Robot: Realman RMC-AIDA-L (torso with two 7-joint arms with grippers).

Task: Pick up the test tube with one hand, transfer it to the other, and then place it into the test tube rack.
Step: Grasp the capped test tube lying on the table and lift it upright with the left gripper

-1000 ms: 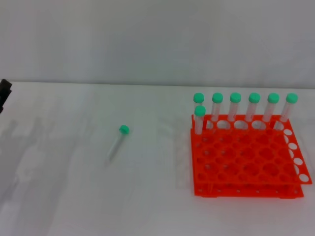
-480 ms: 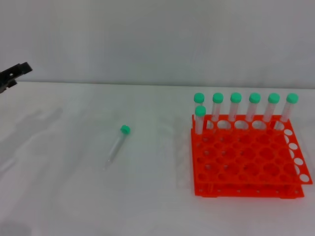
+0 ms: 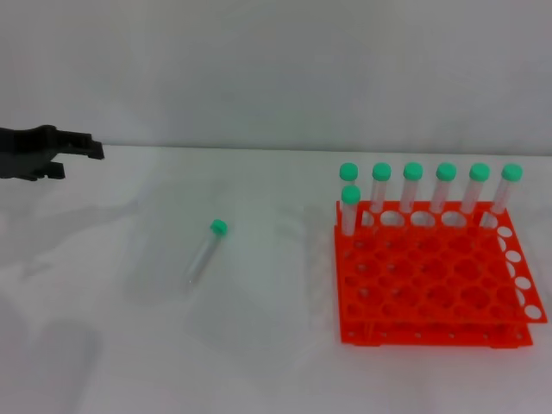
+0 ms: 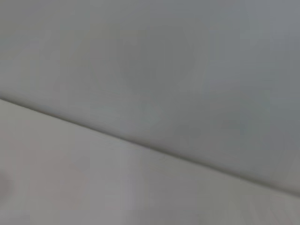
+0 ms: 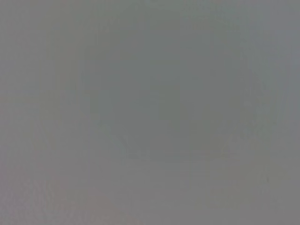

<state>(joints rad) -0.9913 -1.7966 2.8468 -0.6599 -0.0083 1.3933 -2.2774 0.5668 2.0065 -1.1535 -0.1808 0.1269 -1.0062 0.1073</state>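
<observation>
Test tube (image 3: 204,251): lying loose on the white table (image 3: 129,345), green cap toward the far side, well left of the rack.
Change: half a second ago only a black tip showed at the left edge; now the left gripper (image 3: 82,153) reaches further in above the table's far edge.
Left gripper: fingers wide open, holding nothing, well away from the tube.
Test tube rack (image 3: 431,280): orange-red, on the right, seven capped tubes (image 3: 412,185) upright along its far rows.
Right gripper: out of sight.
</observation>
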